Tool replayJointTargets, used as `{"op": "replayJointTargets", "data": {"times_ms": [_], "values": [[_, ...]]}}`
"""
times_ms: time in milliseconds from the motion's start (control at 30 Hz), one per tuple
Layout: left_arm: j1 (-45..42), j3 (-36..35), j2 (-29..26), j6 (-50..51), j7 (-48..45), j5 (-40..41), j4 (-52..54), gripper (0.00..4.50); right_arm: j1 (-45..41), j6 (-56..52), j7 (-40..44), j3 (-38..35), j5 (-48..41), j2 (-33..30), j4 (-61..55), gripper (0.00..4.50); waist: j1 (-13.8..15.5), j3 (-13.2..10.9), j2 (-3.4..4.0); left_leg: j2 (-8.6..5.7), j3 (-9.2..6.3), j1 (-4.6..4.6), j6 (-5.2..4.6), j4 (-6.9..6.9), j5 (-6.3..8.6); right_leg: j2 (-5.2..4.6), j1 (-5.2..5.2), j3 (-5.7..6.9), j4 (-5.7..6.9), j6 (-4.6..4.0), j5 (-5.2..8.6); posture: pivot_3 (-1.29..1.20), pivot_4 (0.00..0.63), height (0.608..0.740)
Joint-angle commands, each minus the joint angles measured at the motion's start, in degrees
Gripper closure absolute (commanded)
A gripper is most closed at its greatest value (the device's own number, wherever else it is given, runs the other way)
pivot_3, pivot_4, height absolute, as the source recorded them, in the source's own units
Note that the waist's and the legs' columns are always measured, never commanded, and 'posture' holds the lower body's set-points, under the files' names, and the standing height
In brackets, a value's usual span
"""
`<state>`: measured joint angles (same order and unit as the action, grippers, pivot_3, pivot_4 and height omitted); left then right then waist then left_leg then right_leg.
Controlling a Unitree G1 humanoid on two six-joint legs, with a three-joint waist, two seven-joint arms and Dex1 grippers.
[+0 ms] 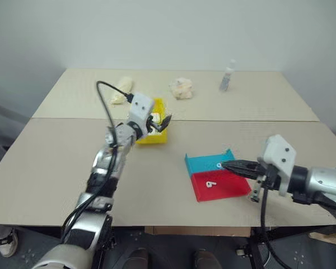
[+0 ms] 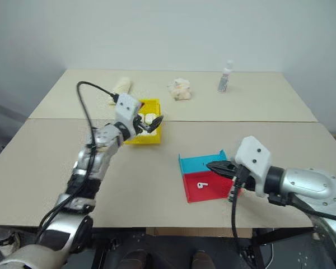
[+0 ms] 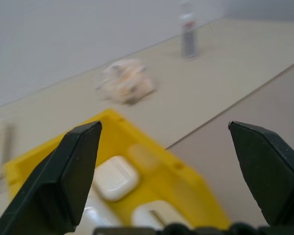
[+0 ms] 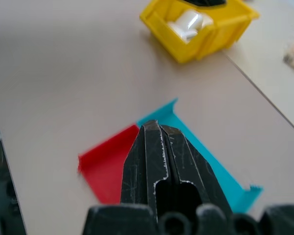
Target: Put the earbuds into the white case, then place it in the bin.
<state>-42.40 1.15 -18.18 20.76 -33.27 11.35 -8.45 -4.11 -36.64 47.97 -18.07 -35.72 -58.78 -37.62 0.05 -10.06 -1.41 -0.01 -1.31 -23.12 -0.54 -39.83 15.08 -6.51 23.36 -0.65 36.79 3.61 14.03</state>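
A blue-and-red tray [image 1: 213,178] lies near the tabletop's [image 1: 56,168] front edge; a small bottle [image 1: 227,77] and crumpled wrappers [image 1: 181,88] sit toward the back edge.

Soft, even overhead light filling scene; shadows lying faint under both arms. No harsh glare showing. Beyond left gripper [image 3: 166,161], crumpled wad [image 3: 126,82] and bottle [image 3: 188,29] blurring out of focus. Around right gripper [image 4: 159,147], tray [image 4: 108,164] edges smearing slightly.

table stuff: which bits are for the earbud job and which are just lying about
For the job: small yellow plastic bin; glossy white rounded cases inside it; tiny white earbud on the flat blue-and-red tray.
Lying about: small clear bottle; two pale crumpled lumps.
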Motion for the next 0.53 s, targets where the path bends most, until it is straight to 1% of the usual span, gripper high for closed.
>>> {"op": "replayJointTargets", "data": {"times_ms": [33, 167, 300, 400, 533], "values": [[4.0, -2.1, -4.8, 2.9, -8.6, 6.9, 10.6, 0.02, 1.6, 6.3, 6.7, -4.7, 3.6, -3.2, 3.9, 4.5, -0.1, 0.0, 0.01, 0.0, 0.02, 0.07, 0.0, 0.01, 0.0, 0.01, -0.02, -0.01, -0.03, -0.01, 0.0, 0.0, 0.15, 0.74], [12.9, -3.0, -15.4, 5.4, -18.9, 11.6, 20.6, 0.02, 3.7, 12.4, 13.1, -7.5, 6.7, -5.2, 9.7, 4.5, -0.6, 0.0, 0.02, 0.08, 0.07, 0.38, 0.0, 0.06, 0.0, 0.06, -0.22, -0.08, -0.04, -0.06, 0.04, 0.0, 0.15, 0.74], [20.1, -7.2, -24.4, 9.5, -25.2, 17.8, 28.4, 0.02, 5.4, 16.5, 18.8, -10.6, 7.3, -5.8, 13.8, 4.5, -0.7, 0.0, 0.02, 0.1, 0.01, 0.36, 0.0, 0.08, 0.01, 0.06, -0.19, -0.11, -0.06, -0.05, 0.04, 0.0, 0.15, 0.74], [24.1, -9.9, -27.9, 10.1, -26.3, 19.7, 31.1, 0.02, 6.2, 19.3, 22.2, -12.1, 8.1, -6.0, 16.1, 4.5, -0.6, 0.0, 0.03, 0.11, -0.02, 0.38, -0.01, 0.08, 0.01, 0.05, -0.21, -0.13, -0.08, -0.05, 0.04, 0.0, 0.15, 0.74], [26.6, -11.5, -29.3, 10.2, -25.4, 20.1, 32.1, 0.02, 5.2, 20.2, 22.8, -11.1, 9.1, -6.1, 18.2, 4.5, -0.3, 0.0, 0.03, 0.1, -0.01, 0.46, -0.01, 0.07, 0.02, 0.04, -0.3, -0.11, -0.06, -0.05, 0.04, 0.0, 0.15, 0.74]]}}
